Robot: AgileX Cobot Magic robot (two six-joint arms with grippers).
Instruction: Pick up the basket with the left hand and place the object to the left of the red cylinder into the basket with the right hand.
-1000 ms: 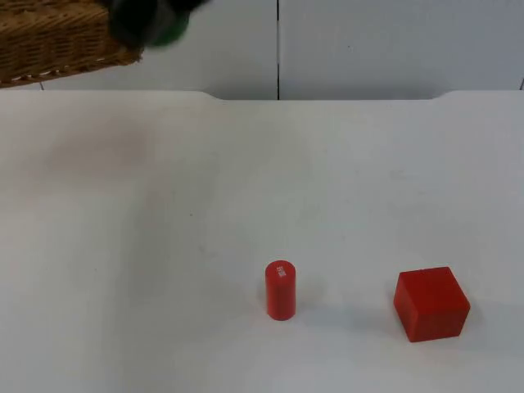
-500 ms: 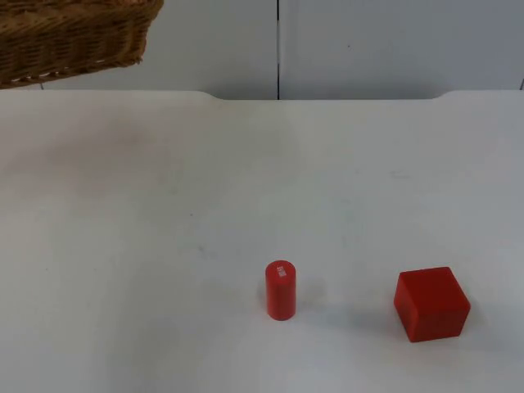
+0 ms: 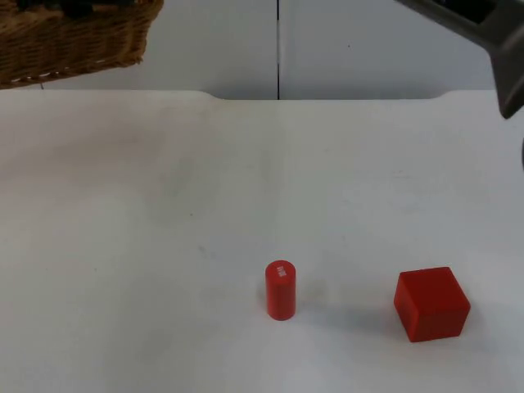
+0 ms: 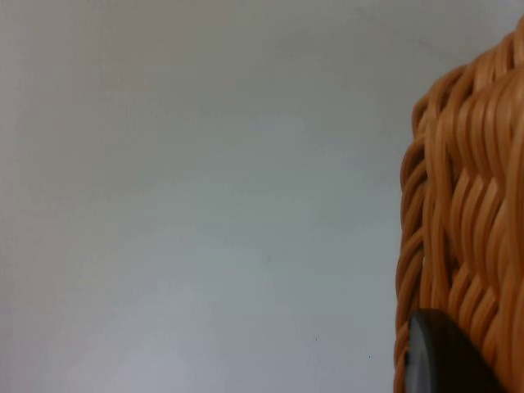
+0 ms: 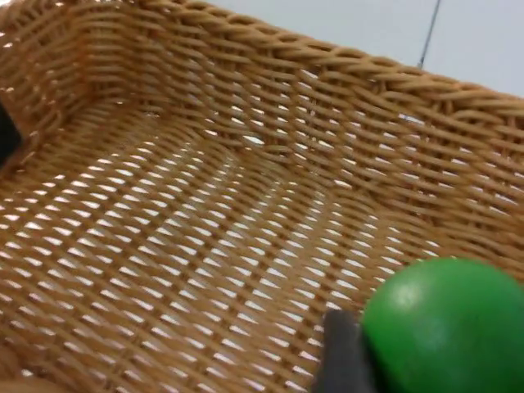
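Observation:
The wicker basket [image 3: 74, 37] hangs above the table's far left corner, and my left gripper [image 4: 458, 364] is shut on its woven wall [image 4: 467, 221], one black fingertip [image 4: 438, 360] pressed against the weave. My right gripper [image 5: 401, 352] is over the inside of the basket [image 5: 188, 221], opening around a green ball [image 5: 450, 319] just above the woven floor. The right arm [image 3: 483, 33] reaches in from the far right corner. The red cylinder [image 3: 280, 289] stands upright near the table's front middle.
A red cube [image 3: 431, 303] sits on the table to the right of the cylinder. The white table top [image 3: 164, 213] ends at the grey partition wall [image 3: 360, 45] behind.
A second ago the right gripper with the green ball was at the basket's right edge, then passed out of the top view. The right arm's link now shows at the upper right.

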